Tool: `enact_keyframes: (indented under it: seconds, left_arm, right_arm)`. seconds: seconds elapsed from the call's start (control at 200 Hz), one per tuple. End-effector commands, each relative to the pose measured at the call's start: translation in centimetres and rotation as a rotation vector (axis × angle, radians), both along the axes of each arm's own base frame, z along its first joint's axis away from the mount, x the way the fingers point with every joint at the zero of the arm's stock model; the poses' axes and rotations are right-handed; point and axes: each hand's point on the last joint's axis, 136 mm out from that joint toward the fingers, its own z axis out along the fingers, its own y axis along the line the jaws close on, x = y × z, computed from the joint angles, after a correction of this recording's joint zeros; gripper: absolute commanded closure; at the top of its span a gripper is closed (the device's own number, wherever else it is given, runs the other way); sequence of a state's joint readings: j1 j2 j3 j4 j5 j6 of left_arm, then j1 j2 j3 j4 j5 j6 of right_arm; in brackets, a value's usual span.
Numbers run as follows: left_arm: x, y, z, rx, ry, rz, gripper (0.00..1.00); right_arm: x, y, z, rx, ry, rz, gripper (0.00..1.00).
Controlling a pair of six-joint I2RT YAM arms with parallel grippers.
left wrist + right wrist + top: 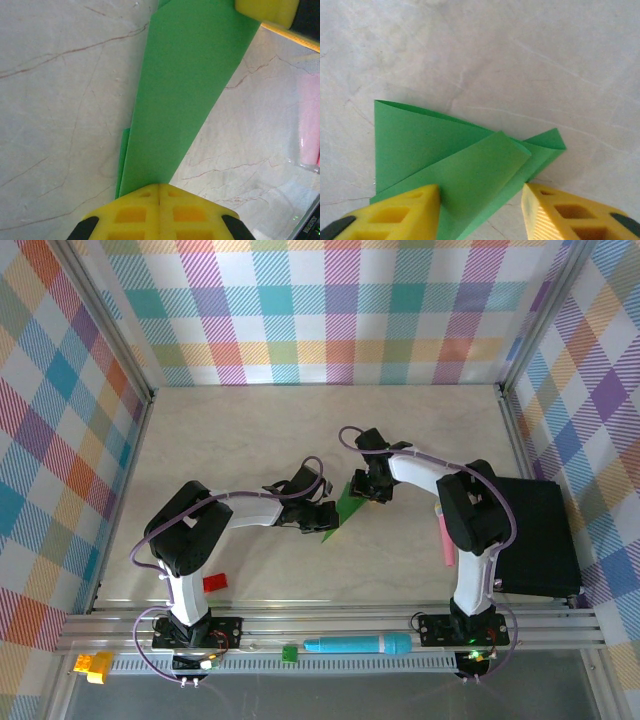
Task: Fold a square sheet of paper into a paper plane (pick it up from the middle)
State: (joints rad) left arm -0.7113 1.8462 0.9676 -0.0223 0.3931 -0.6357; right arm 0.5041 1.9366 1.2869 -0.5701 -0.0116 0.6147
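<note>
The marbled bench (300, 430) is seen whole from the top external view. The folded green paper sheet (346, 508) lies near the bench's middle, between the two end effectors. Much of the sheet is covered there by both wrists, so its folds cannot be read.

The folds are shown by the wrist views. In the left wrist view the left end effector (159, 189) is closed, its yellow pads pressed together on the narrow end of the sheet. The sheet runs away from the pads as a long tapering strip, with a second layer showing along one edge. A yellow fingertip (265, 10) of the other arm is met at the strip's far end.

In the right wrist view the right end effector (480, 205) is open, its pads held apart with a curled flap of the sheet between them. A broader triangular layer is spread just beyond the pads, and whatever lies under the flap is hidden by it.

A black case (535, 535) is set well to the right of the right end effector, partly overlapped by that arm. A teal marker (355, 644) is laid on the rail well in front of both end effectors. A pink marker (445, 535) is placed just beside the right arm. A red block (214, 583) is found in front and to the left of the left end effector. A small green block (289, 652) sits just beside the teal marker, and a yellow block (95, 665) is at the rail's far left.
</note>
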Motion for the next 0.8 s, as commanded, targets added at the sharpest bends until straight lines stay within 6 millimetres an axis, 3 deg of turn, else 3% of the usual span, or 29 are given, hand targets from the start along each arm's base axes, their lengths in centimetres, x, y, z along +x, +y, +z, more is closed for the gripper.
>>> enact_keyframes:
  seconds: [0.0, 0.43, 0.795]
  left_arm:
    - [-0.7, 0.5, -0.9, 0.027, 0.025, -0.007, 0.95]
    - [1.2, -1.7, 2.2, -0.063, -0.054, -0.022, 0.93]
    - [2.8, -3.0, 2.0, -0.069, -0.058, -0.023, 0.92]
  right_arm:
    - [-0.9, -0.6, -1.6, -0.027, 0.059, -0.011, 0.59]
    - [-1.8, -1.1, -2.8, -0.035, 0.084, -0.003, 0.72]
    - [-2.1, -1.1, -3.3, -0.031, 0.092, 0.001, 0.73]
